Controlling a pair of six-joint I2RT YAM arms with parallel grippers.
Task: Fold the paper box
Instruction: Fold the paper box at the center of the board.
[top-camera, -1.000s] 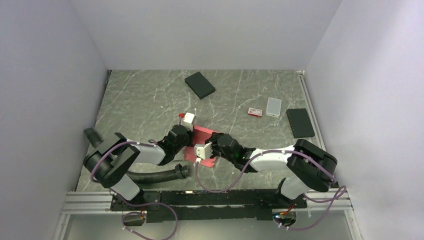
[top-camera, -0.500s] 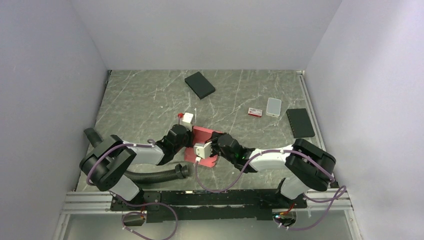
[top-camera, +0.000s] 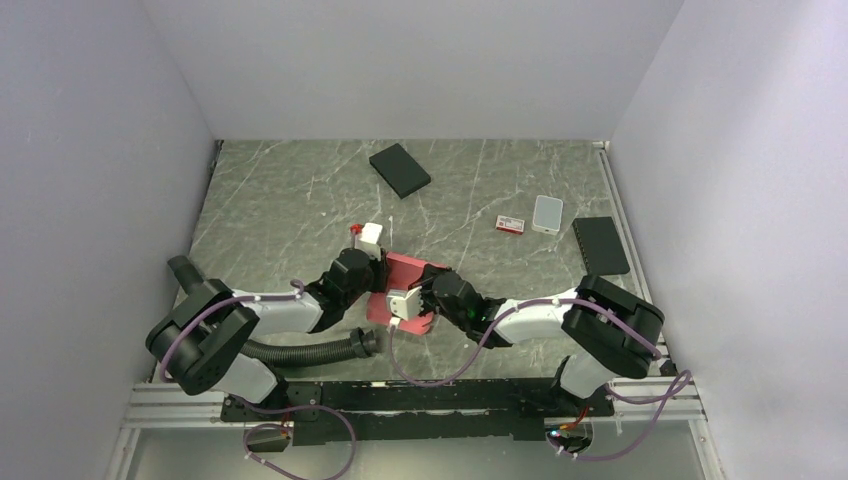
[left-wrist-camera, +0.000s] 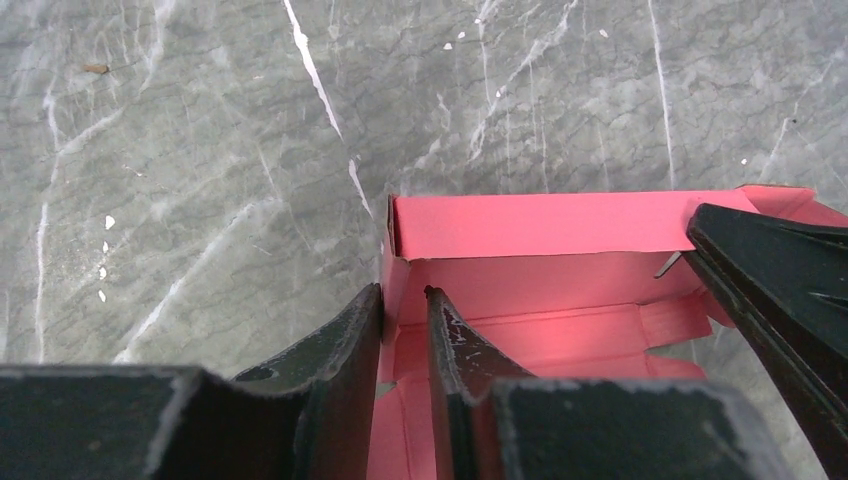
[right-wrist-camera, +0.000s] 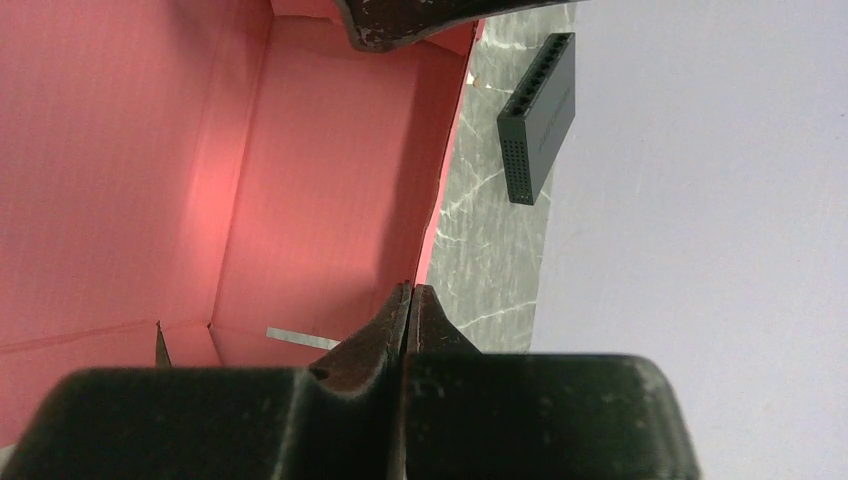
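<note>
While pinched at one wall, paper box (top-camera: 412, 268): pinkish-red thin cardboard, resting on the table at the near middle, between the two wrists and partly hidden by them from above.
box shape: partly formed, with walls raised around an open inside and a folded-over strip along the wall facing the left wrist camera.
left gripper (left-wrist-camera: 403, 295): released, with its fingers parted by a narrow gap astride the box's left wall, one outside and one inside.
right gripper (right-wrist-camera: 408, 290): clenched tight on the thin top edge of a raised box wall, reaching in from the right.
right finger (left-wrist-camera: 770, 270): black, at the box corner on the right of the left wrist view.
table (top-camera: 280, 200): grey-green, marble-patterned with pale veins.
black flat box (top-camera: 400, 170): far centre, lying flat, well apart from the paper box.
red-and-white carton (top-camera: 510, 224): small, right of centre, just beside the pale case.
pale case (top-camera: 547, 213): rectangular, lying flat, between the carton and the black slab.
black slab (top-camera: 600, 245): near the right table edge.
corrugated hose (top-camera: 300, 350): black, lying on the table at the near left, below the left arm.
</note>
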